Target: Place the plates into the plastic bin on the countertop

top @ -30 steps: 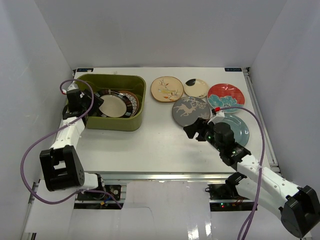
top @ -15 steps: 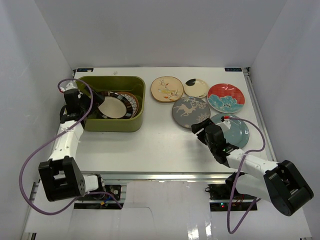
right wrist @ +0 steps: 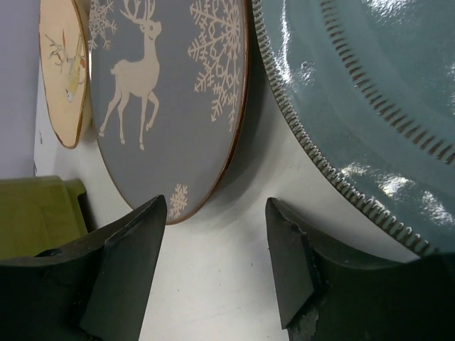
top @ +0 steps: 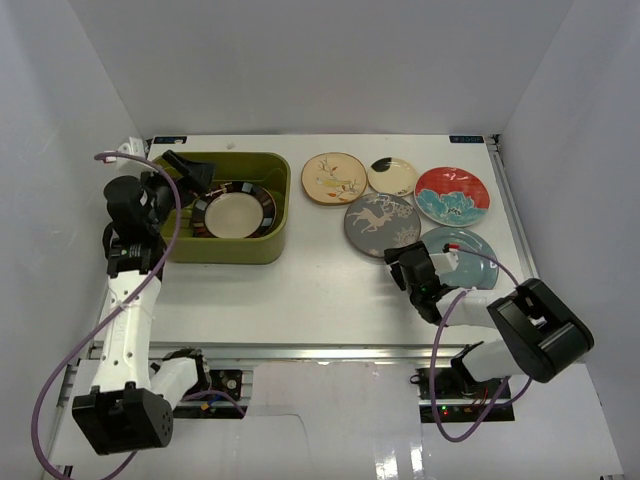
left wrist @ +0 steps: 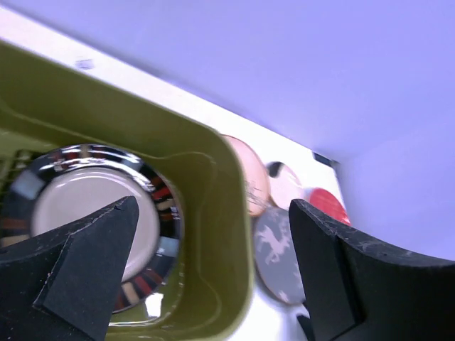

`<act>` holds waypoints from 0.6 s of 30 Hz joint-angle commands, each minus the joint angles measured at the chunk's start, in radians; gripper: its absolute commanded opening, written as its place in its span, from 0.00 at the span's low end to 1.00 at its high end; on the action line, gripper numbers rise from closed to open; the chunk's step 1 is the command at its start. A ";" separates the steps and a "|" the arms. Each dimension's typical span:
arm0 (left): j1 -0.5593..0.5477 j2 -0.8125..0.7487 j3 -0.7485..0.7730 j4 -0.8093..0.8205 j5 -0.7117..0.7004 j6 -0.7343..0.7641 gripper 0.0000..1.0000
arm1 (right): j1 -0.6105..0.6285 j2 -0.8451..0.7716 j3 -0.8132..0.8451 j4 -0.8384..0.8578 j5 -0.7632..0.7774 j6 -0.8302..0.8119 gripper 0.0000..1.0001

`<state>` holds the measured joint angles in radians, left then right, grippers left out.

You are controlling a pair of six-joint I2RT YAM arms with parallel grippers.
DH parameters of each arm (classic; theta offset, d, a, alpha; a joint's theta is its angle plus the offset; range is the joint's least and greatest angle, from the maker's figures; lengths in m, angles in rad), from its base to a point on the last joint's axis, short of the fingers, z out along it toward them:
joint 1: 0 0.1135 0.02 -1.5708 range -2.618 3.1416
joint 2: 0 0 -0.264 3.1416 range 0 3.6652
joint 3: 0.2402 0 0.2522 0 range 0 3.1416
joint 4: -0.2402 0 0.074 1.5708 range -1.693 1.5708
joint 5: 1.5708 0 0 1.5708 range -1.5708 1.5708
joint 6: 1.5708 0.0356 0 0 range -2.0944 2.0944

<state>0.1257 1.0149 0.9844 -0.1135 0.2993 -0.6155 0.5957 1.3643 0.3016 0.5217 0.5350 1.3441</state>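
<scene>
left fingers [left wrist: 78,270]: spread wide | right fingers [right wrist: 124,263]: apart, wrist seemingly low

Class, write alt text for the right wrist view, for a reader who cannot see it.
The right tool stands open, low over the white countertop, facing the gap between the grey deer plate and the pale blue plate. A cream bird plate and part of the olive bin show at far left.
</scene>
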 commanded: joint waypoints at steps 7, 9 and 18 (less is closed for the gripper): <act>-0.110 -0.104 -0.052 0.009 0.297 0.052 0.98 | -0.010 0.157 0.071 0.135 0.089 0.142 0.56; -0.164 -0.124 -0.062 0.009 0.343 0.081 0.98 | -0.011 0.195 0.085 0.143 0.089 0.159 0.52; -0.285 -0.245 -0.156 -0.038 0.500 0.194 0.98 | -0.017 0.191 0.087 0.196 0.099 0.152 0.08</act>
<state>-0.1375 0.8066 0.8589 -0.1268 0.7219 -0.4824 0.5827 1.5780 0.3779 0.6609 0.5846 1.5169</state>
